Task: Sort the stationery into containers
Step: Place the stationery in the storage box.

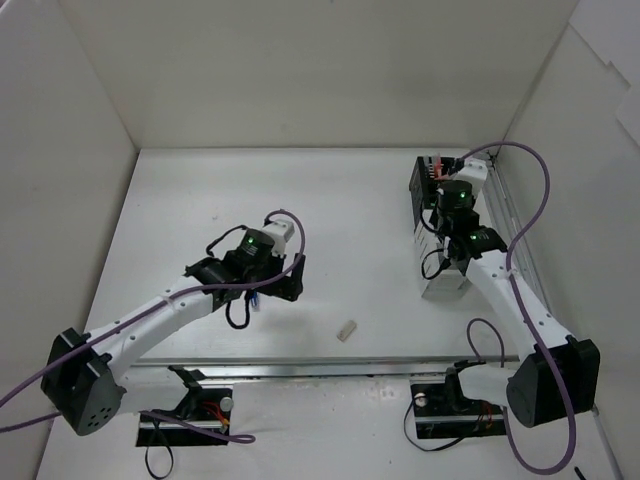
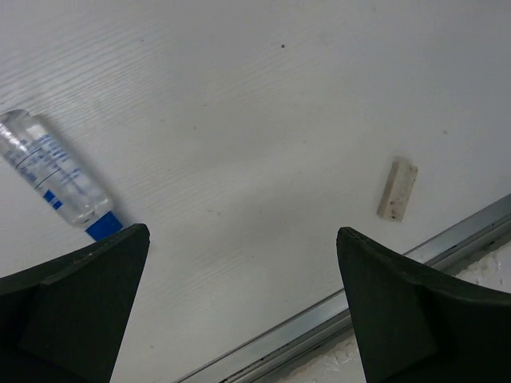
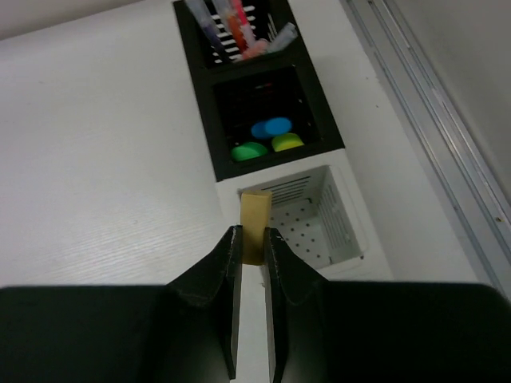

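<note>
My right gripper (image 3: 252, 235) is shut on a beige eraser (image 3: 255, 215), which it holds upright over the near left rim of the white container (image 3: 343, 223). The adjoining black container (image 3: 319, 112) holds blue (image 3: 271, 127), green (image 3: 249, 150) and yellow (image 3: 287, 142) highlighters, with pens (image 3: 235, 28) in its far compartment. My left gripper (image 2: 243, 231) hangs open above the table with nothing between its fingers. A clear tube with a blue cap (image 2: 56, 175) lies to its left and a second eraser (image 2: 398, 189) to its right. That eraser (image 1: 347, 329) also shows in the top view.
A metal rail (image 2: 359, 303) runs along the table's near edge, just in front of the loose eraser. Another rail (image 3: 431, 104) borders the right side beside the containers. White walls enclose the table on three sides.
</note>
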Motion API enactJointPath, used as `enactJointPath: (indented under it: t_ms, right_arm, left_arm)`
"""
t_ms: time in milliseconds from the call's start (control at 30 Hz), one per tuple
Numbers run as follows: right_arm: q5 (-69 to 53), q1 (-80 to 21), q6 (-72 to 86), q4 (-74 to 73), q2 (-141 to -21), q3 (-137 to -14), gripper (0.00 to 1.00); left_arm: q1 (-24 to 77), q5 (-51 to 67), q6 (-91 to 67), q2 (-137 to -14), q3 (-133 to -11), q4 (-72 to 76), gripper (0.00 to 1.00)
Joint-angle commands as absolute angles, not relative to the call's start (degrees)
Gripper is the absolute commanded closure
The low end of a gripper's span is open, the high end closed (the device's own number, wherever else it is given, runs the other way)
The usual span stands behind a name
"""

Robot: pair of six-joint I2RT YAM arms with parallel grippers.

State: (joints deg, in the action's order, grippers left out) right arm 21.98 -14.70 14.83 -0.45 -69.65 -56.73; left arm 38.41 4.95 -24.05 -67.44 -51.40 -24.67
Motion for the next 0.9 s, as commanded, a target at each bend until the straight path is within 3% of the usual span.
enactJointPath:
  t_ms: [0, 200, 300, 367, 400, 533, 867]
  right_arm:
    - [20.22, -11.00, 14.59, -2.72, -70.48, -56.25, 1.00]
    - [15.30, -5.80, 15.38, -3.25, -74.52, -57.39, 0.91]
    - [13.54, -5.10, 15.29, -3.69, -76.02, -58.53, 0.65]
    - [13.27, -5.10, 15.21, -4.04, -75.94, -58.89, 0.59]
    - [13.27, -5.18, 15.29, -4.48, -75.15, -58.97, 0.51]
    - [11.96, -5.10, 14.86, -4.75, -70.41, -57.58, 0.02]
    - [18.01, -5.01, 17.14, -9.66, -46.44, -47.47, 0.02]
  left_arm:
    - [42.69, 5.54, -20.66, -70.57, -56.51, -20.30, 0.01]
    - [49.12, 6.41, -17.49, -77.86, -62.66, -19.69, 0.01]
    - [50.80, 7.03, -16.44, -81.46, -64.59, -20.65, 0.01]
    - [51.59, 7.21, -16.17, -82.70, -65.13, -21.00, 0.00]
    - [52.37, 7.12, -16.08, -83.58, -65.39, -21.01, 0.00]
    - [55.01, 8.95, -15.73, -85.43, -63.99, -18.55, 0.01]
    - [60.37, 7.65, -14.33, -98.08, -68.46, -17.05, 0.01]
